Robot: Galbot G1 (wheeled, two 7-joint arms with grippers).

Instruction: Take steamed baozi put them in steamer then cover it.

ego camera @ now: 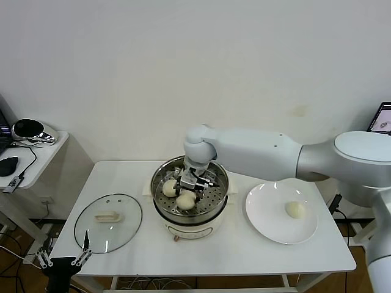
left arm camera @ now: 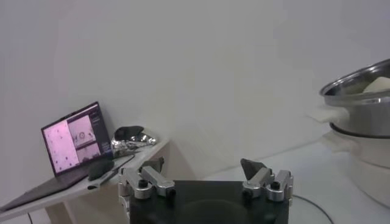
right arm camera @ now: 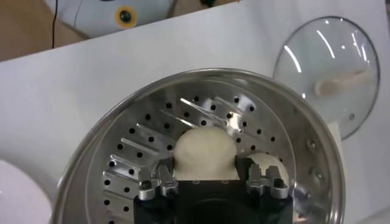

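The steamer [ego camera: 215,212] stands mid-table with its perforated tray showing. My right gripper [ego camera: 194,183] reaches down into it and is opening around a baozi [right arm camera: 205,143], whose sides its fingers let go just over the tray [right arm camera: 140,146]. A second baozi [right arm camera: 270,165] lies beside it; in the head view two baozi [ego camera: 170,188] [ego camera: 186,199] show in the pot. Another baozi [ego camera: 295,209] lies on the white plate [ego camera: 269,220] to the right. The glass cover [ego camera: 108,223] lies flat on the table to the left. My left gripper [ego camera: 64,261] is parked open near the table's front left corner.
A side table at the far left holds a laptop [left arm camera: 70,137], a mouse [ego camera: 7,165] and a shiny object [ego camera: 30,130]. The left wrist view shows the steamer's rim [left arm camera: 359,85] off to one side. A wall stands close behind the table.
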